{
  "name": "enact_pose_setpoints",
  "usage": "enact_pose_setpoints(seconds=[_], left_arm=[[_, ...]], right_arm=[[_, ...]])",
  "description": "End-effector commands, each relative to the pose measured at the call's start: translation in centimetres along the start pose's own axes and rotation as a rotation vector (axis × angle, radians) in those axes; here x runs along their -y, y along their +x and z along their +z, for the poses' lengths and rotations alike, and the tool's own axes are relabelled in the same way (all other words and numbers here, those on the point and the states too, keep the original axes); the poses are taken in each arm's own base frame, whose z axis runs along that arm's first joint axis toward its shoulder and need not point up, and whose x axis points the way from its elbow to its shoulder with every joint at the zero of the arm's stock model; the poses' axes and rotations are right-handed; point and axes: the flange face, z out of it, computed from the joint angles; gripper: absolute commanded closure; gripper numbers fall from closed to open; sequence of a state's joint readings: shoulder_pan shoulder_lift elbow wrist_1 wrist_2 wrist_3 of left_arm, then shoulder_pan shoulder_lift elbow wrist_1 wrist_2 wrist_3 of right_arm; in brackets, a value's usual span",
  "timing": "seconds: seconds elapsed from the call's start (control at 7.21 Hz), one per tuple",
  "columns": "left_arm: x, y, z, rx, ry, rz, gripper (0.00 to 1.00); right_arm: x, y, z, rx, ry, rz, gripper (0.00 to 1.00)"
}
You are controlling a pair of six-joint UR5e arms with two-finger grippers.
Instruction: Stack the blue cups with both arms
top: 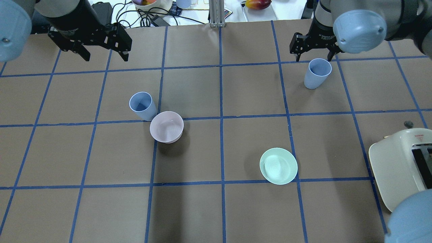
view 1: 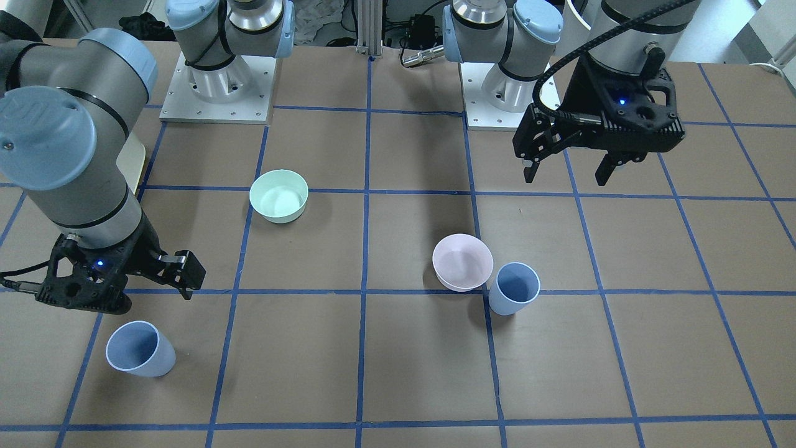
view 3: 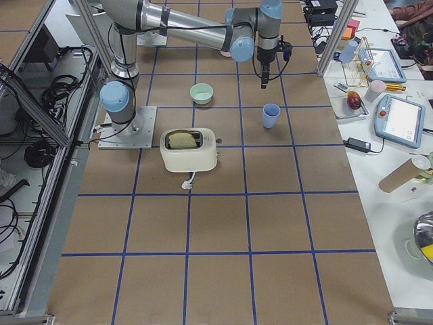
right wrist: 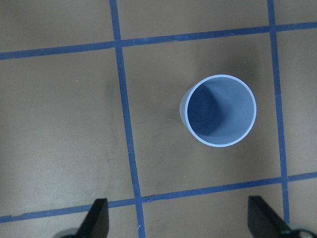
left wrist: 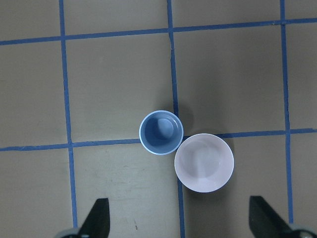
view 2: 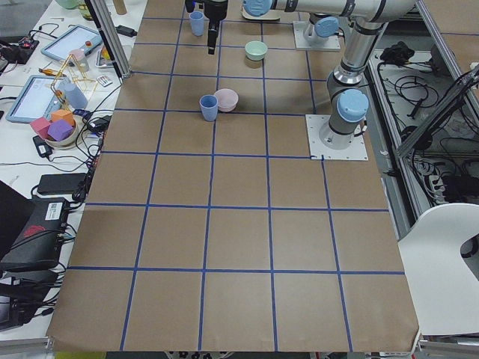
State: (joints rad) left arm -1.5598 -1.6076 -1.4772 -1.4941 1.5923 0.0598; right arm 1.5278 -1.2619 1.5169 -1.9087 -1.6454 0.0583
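Two pale blue cups stand upright. One cup (top: 143, 106) touches the pale pink bowl (top: 166, 127); it also shows in the left wrist view (left wrist: 161, 132) and the front view (view 1: 513, 288). My left gripper (top: 105, 55) is open and empty, high above the table and just short of that cup. The other cup (top: 317, 73) stands alone at the far right, also in the right wrist view (right wrist: 221, 110) and the front view (view 1: 140, 348). My right gripper (top: 316, 54) is open and empty, just short of and above it.
A mint green bowl (top: 278, 165) sits right of centre. A cream toaster (top: 401, 165) stands at the right edge near the robot. The brown table has a blue tape grid. Clutter lies beyond the far edge.
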Motion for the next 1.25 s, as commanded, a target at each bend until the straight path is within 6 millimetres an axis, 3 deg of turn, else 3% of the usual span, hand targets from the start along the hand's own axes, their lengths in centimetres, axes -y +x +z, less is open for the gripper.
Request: enact_pose_setpoints(seconds=[0.0,0.83,0.97,1.11], left_arm=[[-0.6,0.0,0.2,-0.013,-0.042,-0.005,0.0],[-1.0,-0.1,0.2,-0.016,-0.071,-0.009,0.0],[-0.9,-0.2,0.1,-0.021,-0.067,-0.011,0.0],[-0.1,-0.3,1.6,-0.023,-0.089,-0.012,0.0]], right_arm=[[0.0,0.0,0.1,0.001,0.0,0.0,0.0],[-0.1,-0.2,-0.6,0.012,0.007,-0.006,0.0],[-0.8,-1.2,-2.1,0.018,0.02,-0.027,0.0],[-2.4,-2.7,-4.6,0.028,0.038,-0.055,0.0]])
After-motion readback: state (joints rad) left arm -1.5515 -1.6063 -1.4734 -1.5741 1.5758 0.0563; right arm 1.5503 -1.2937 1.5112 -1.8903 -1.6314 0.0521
